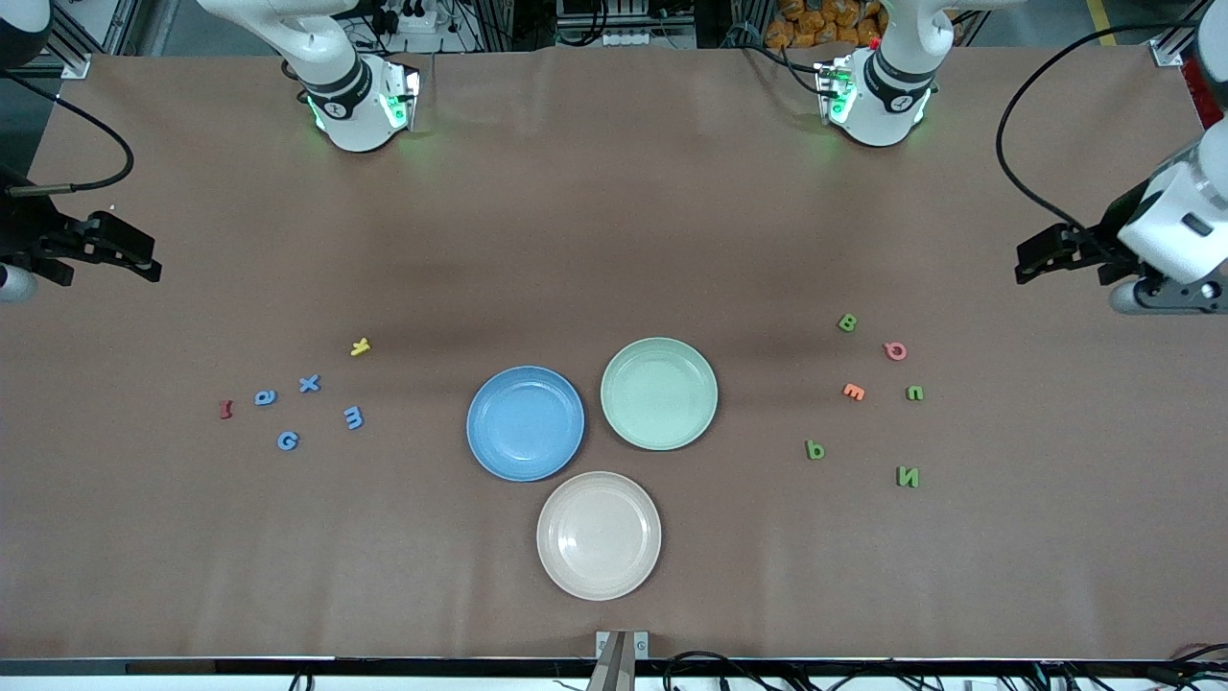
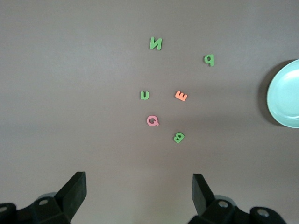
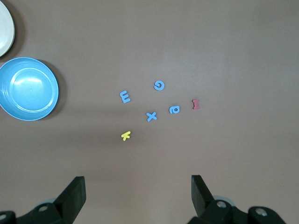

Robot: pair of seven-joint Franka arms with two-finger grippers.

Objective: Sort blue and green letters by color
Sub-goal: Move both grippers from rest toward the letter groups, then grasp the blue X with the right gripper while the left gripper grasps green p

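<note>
Three round plastic plates sit close together near the middle of the brown paper-covered table [image 1: 614,221]: a blue plate [image 1: 525,423], a pale green plate [image 1: 659,393] just beside it toward the left arm's end, and a cream plate [image 1: 599,535] nearest the front camera's edge.

The four mid-blue foam letters lie in a loose cluster toward the right arm's end of the table: a blue X [image 1: 309,384], a blue a [image 1: 266,397], a blue G [image 1: 288,440] and a blue E-shaped letter [image 1: 354,417]. With them lie a yellow foam letter [image 1: 360,346] and a dark red foam letter [image 1: 225,410].

The four dark green foam letters are scattered toward the left arm's end: a green B [image 1: 847,322], a green u-shaped letter [image 1: 914,393], a green P [image 1: 814,449] and a green N [image 1: 908,477]. Among them lie a pink foam Q [image 1: 894,351] and an orange foam E [image 1: 853,392].

The right gripper [image 1: 144,261] waits in the air over the table's edge at the right arm's end, its jaws spread wide and holding nothing. The left gripper [image 1: 1031,264] moves over the edge at the left arm's end, jaws likewise wide apart and empty.
</note>
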